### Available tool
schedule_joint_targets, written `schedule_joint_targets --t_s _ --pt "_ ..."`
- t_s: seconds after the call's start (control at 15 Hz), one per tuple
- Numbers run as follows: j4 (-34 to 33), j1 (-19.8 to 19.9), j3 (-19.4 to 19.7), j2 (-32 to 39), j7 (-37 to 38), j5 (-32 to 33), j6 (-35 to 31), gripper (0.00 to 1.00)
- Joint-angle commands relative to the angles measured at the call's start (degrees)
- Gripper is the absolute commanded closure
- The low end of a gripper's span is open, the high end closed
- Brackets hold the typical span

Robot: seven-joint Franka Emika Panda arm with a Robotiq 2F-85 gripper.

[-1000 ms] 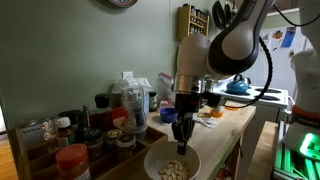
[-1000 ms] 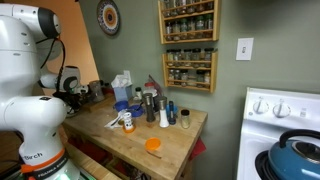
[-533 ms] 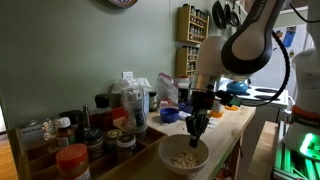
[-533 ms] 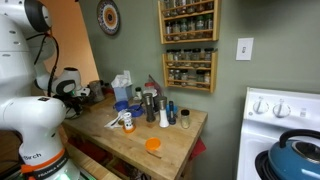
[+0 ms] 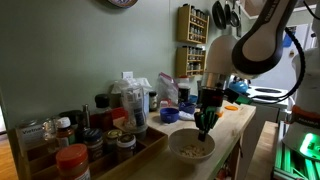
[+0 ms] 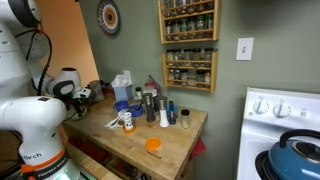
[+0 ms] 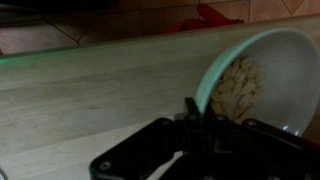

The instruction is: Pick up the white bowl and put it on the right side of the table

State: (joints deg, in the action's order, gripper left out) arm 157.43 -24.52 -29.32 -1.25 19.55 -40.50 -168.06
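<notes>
The white bowl (image 5: 190, 148) has pale bits inside and hangs low over the front part of the wooden table (image 5: 235, 118). My gripper (image 5: 204, 132) comes down from above and is shut on the bowl's rim. In the wrist view the bowl (image 7: 255, 75) is at the right, tilted, with its rim pinched in my gripper (image 7: 193, 112) above the table's wood (image 7: 90, 90). I cannot tell whether the bowl touches the table. In an exterior view the table (image 6: 170, 150) and the arm's body (image 6: 35, 120) show; the gripper is at the left.
A small blue bowl (image 5: 170, 115) stands just behind the white bowl. Jars and bottles (image 5: 120, 115) crowd the back of the table, with a red-lidded jar (image 5: 72, 160) in front. An orange lid (image 6: 153, 145) lies on the wood. The stove (image 6: 285, 110) carries a blue kettle (image 6: 297, 155).
My gripper has carried the white bowl to the right along the table's front edge, away from the jars. The arm still shows in both exterior views.
</notes>
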Motion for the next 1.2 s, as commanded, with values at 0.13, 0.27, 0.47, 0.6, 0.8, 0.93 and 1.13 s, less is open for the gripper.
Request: schedule_joint_targets --t_s 0.13,0.27,0.47,0.6,0.8,0.93,1.13 --pt "-0.06 0.63 0.96 -1.59 -5.79 -12.11 -3.99 0.98" --pt "-0.17 1.32 1.63 -1.35 -8.24 -13.95 -2.6 0.98" --pt "-0.17 2.35 2.38 -0.47 -10.38 -15.62 -1.6 0.98" --pt "0.0 2.8 2.56 -0.09 -11.11 -17.37 -2.18 0.98" --pt "0.45 2.81 2.35 0.01 -11.18 -20.52 -4.09 0.98" --pt "0.61 2.36 2.36 -0.05 -10.1 -18.24 -2.68 0.93" --pt "0.63 2.9 2.62 -0.13 -10.52 -18.67 -2.63 0.98"
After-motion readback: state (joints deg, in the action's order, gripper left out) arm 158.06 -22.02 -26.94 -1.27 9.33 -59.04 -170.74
